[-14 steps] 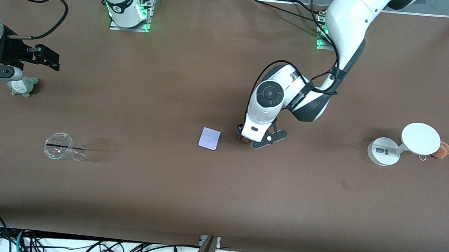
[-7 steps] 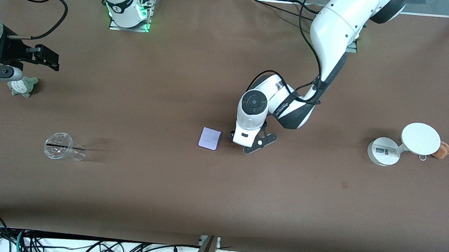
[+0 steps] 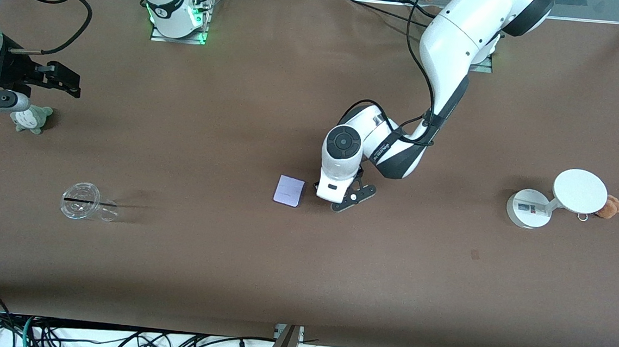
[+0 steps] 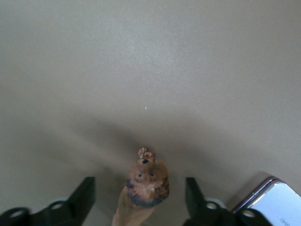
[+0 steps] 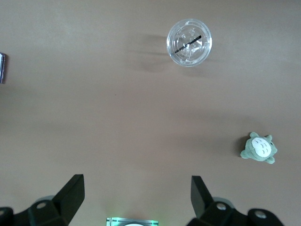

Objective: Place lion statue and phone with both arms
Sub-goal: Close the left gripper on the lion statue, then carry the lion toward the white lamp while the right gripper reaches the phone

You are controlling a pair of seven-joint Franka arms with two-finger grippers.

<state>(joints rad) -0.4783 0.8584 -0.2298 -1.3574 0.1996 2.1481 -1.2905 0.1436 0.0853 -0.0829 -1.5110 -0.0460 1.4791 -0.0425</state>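
Brown table (image 3: 302,282) cloth, bare along the lower part of the front view; moving up-frame there is a clear cup (image 3: 81,207) toward the right arm's end, then the centre of the frame, where the work is. Step in hand: grasping the lion statue (image 4: 143,188) (pickup, not placing yet). It stands on the cloth in mid-frame, just beside the phone (image 3: 289,190), which lies flat and untouched, slightly toward the right arm's end of it. Left gripper (image 4: 139,181) is low over the table around the lion, fingers (image 4: 84,193) apart with a visible gap on each side, so nothing is held or touched. Next move, by my read: close squarely on the narrow body without tipping it into the phone, then lift. Higher in the frame, at the edge on the right arm's end, the right gripper (image 5: 136,188) hangs over the cloth near a grey-green plush (image 3: 31,120), fingers wide apart and empty, waiting; the phone looks like its job.
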